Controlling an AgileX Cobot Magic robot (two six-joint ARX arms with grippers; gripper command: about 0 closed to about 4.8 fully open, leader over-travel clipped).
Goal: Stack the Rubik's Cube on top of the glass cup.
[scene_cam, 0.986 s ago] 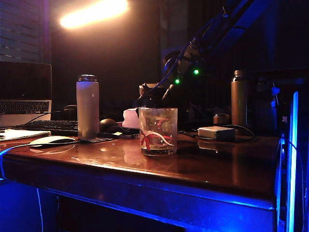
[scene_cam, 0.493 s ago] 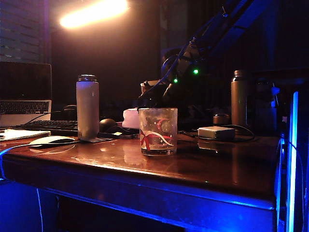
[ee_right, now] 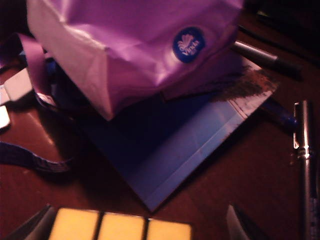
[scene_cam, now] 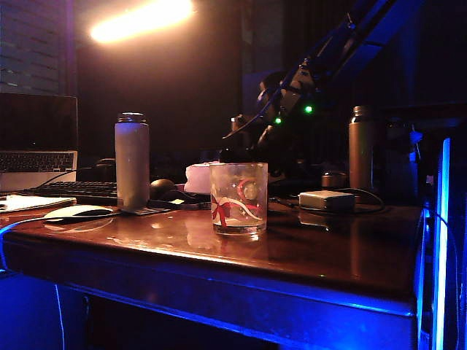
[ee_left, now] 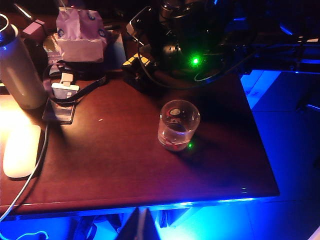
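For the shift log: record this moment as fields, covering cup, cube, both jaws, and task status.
glass cup: upright on the table, nothing on top
Rubik's Cube: between the right gripper's open jaws, behind the cup
right gripper: low over the table, beside a tissue pack
left gripper: out of view; its camera looks down on the cup
task status: cube not yet stacked

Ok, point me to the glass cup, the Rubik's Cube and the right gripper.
glass cup (scene_cam: 238, 198): exterior view, middle of its printed front wall.
Rubik's Cube (ee_right: 120, 229): right wrist view, middle tile of the yellow row.
right gripper (ee_right: 137, 220): right wrist view, midway between the open fingertips, either side of the cube.
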